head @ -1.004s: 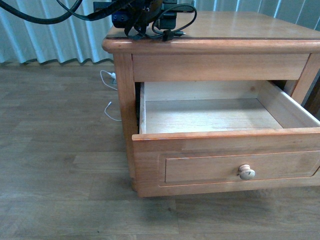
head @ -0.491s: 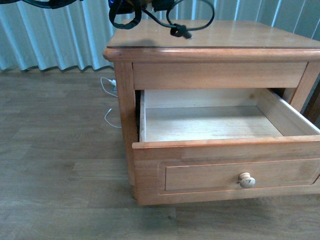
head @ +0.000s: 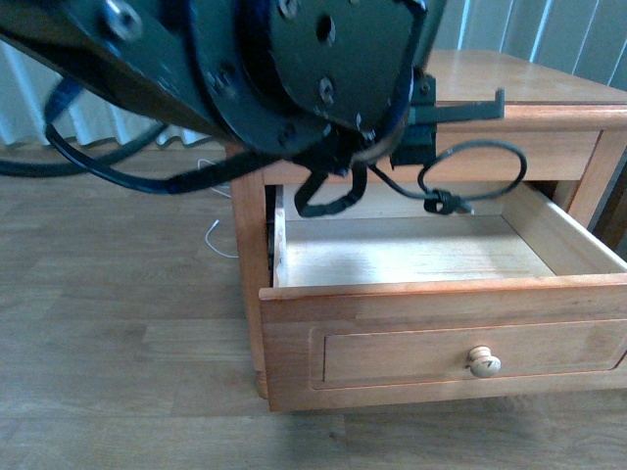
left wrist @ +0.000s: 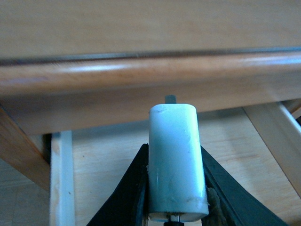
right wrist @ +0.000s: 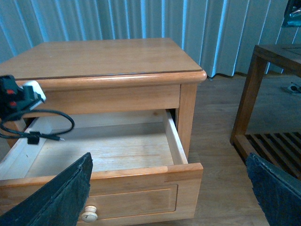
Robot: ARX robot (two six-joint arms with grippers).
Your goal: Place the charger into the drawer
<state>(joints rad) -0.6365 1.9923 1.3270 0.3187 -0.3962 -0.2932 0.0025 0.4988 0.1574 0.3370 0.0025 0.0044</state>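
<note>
Nightstand (right wrist: 103, 56) with drawer (head: 441, 294) pulled out; charger (left wrist: 176, 162) held over it.
Nightstand: light-brown wood, smooth flat top, rounded front edge, plain rail beneath. Drawer: same wood, recessed panel front, pale bare-wood interior, thin straight walls, open room across its whole floor. Left arm (head: 294, 69): dark and bulky, fills the front view's upper left; left gripper (left wrist: 173, 149) has its jaws closed on the charger's two sides. Right gripper (right wrist: 168, 160): dark jaws spread wide, holding nothing, in front of the drawer. Charger: white, smooth, round-cornered block, near the rail, over the drawer's interior and clear of its floor. Cable (head: 470, 166): thin, black, looped, hanging above the interior. Knob (head: 483, 362): round, pale.
</note>
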